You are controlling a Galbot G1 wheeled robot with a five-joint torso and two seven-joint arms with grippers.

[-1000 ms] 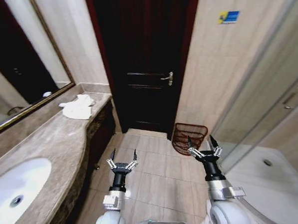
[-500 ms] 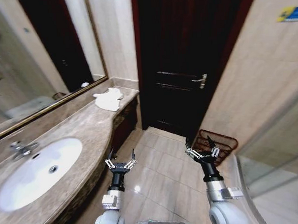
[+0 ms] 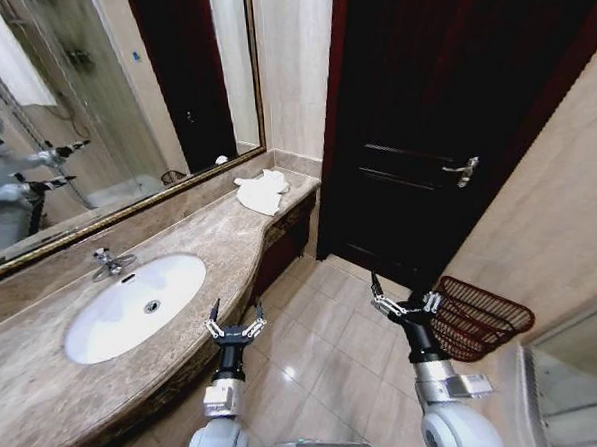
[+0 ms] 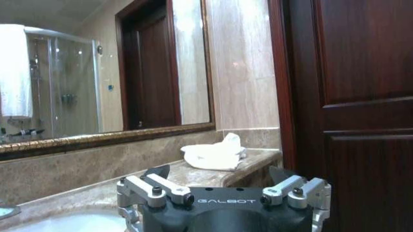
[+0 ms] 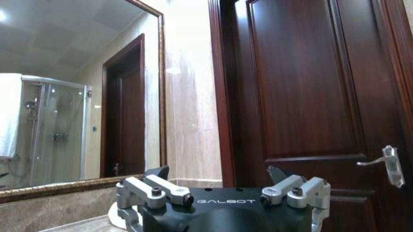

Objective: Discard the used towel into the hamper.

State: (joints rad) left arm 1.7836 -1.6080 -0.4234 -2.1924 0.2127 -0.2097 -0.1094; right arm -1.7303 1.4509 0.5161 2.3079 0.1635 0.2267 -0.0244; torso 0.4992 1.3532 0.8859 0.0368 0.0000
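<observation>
A dark wooden door stands ahead of both claws, its metal handle above and beyond the right claw. A wall mirror with a gilt frame runs along the left side, above a long marble counter that lies to the left of the left claw. A white sink is set into the counter, ahead and left of the left claw, with a tap behind it. The hamper, a dark red-brown wire basket, sits on the floor just right of the right claw. The towel, white and crumpled, lies at the counter's far end, well ahead of the left claw. The left claw and right claw both hover over the tiled floor, fingers spread apart and holding nothing. Each claw body reads "GALBOT" in the wrist views.
</observation>
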